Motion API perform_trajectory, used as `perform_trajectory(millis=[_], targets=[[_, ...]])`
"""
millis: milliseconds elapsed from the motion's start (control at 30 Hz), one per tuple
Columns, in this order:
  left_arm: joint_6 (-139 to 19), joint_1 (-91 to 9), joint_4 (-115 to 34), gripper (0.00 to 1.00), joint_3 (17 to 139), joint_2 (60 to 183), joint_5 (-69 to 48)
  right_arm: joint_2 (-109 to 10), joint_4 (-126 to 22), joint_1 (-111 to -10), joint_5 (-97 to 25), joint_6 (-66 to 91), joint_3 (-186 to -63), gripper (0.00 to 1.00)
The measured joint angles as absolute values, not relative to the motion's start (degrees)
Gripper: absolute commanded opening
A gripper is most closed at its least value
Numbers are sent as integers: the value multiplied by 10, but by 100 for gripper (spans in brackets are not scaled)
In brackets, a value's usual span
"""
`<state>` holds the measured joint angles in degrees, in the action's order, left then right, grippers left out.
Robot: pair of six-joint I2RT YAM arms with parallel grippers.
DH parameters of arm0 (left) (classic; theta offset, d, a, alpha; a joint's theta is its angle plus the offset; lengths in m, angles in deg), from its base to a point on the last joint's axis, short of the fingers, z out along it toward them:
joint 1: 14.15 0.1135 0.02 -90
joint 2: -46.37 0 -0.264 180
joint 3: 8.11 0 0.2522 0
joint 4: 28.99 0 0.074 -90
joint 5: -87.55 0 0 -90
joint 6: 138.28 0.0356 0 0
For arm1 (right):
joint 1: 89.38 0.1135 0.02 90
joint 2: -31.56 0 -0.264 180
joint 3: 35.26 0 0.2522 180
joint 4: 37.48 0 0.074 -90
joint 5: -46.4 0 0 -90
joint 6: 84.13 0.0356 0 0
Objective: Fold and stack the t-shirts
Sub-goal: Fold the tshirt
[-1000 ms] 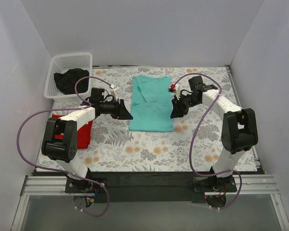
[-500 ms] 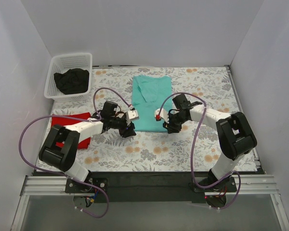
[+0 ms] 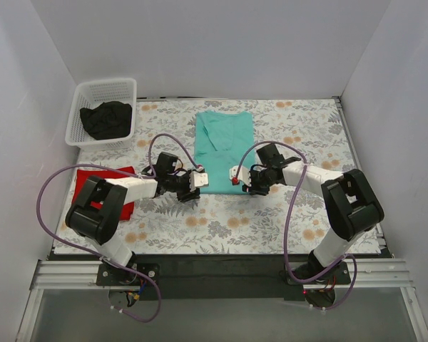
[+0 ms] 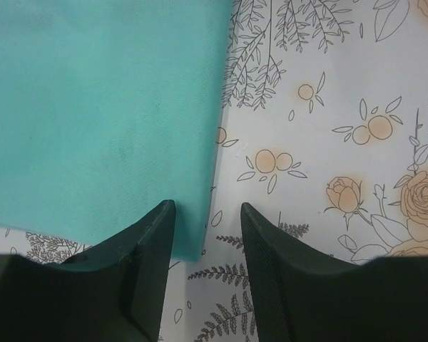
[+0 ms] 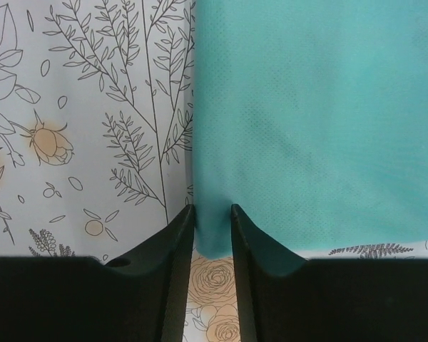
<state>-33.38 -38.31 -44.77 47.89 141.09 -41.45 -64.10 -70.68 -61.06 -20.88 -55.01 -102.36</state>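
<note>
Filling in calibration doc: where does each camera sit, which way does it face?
Top external: above and behind the bases, looking down on the table; both arms show, left gripper and right gripper at the teal t-shirt's near corners.
Left wrist: on the left arm, looking down; its fingers straddle the near-left corner.
Right wrist: same on the right arm, near-right corner.
Shared: all see the shirt.
</note>
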Motion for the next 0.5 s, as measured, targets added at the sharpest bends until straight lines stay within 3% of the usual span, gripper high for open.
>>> perform_trajectory(millis=[200, 267, 300, 367, 500], targets=[[-323, -386, -441, 24, 486, 1419, -402, -635, -694, -607, -217, -564, -1013, 17], [-328, -386, -441, 13, 501, 1433, -393, -635, -691, -607, -224, -568, -1013, 12], [-333, -386, -442, 9, 511, 1441, -388, -635, -690, -607, -227, -570, -1013, 4], [-341, -387, -442, 0, 533, 1458, -377, -635, -690, -607, -230, -573, -1013, 1], [-343, -387, -445, 0, 542, 1462, -370, -636, -694, -607, -232, -573, -1015, 1]])
